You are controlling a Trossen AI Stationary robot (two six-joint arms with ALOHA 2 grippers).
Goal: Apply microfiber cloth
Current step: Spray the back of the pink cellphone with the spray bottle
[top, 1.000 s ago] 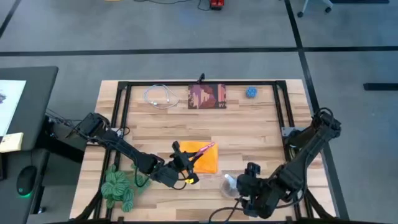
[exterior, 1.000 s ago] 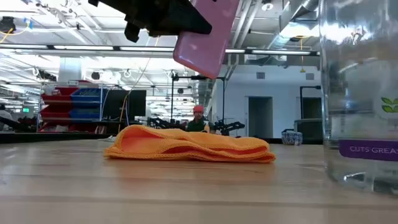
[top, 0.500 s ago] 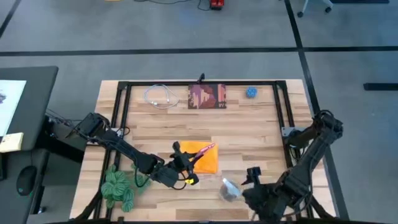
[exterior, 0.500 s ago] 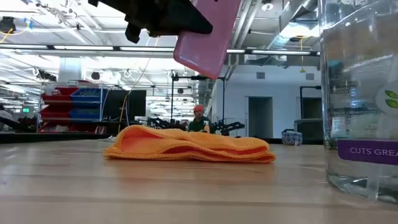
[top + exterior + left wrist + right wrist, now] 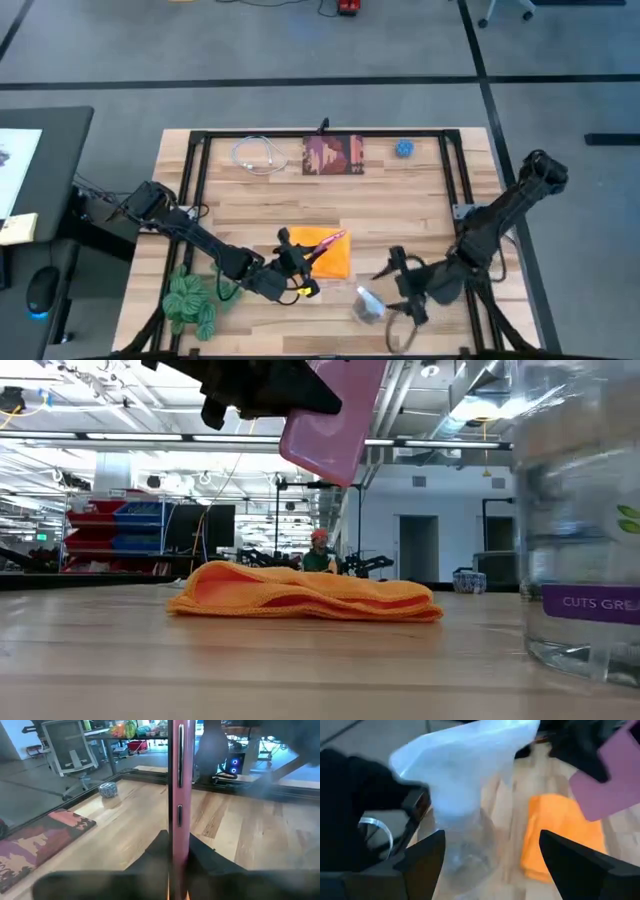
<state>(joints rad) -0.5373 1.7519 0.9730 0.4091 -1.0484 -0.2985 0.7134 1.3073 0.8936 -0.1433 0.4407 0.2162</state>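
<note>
Your left claw (image 5: 312,252), clamped on the pink phone (image 5: 330,415), hangs over the microfiber cloth (image 5: 327,254); right claw (image 5: 400,293) spread wide, farther off.

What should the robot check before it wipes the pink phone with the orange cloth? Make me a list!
1. Left hand grips the pink phone: ok, clamped edge-on in the left wrist view.
2. Phone is lifted off the table: ok.
3. Microfiber cloth lies free and reachable: ok, rumpled below the phone.
4. Right hand is empty, ready for the cloth: ok, fingers open short of the spray bottle without touching.
5. Spray bottle is clear of the right hand's path: not ok, it stands beyond the fingertips.
6. Phone screen is already sprayed: cannot tell.
</note>
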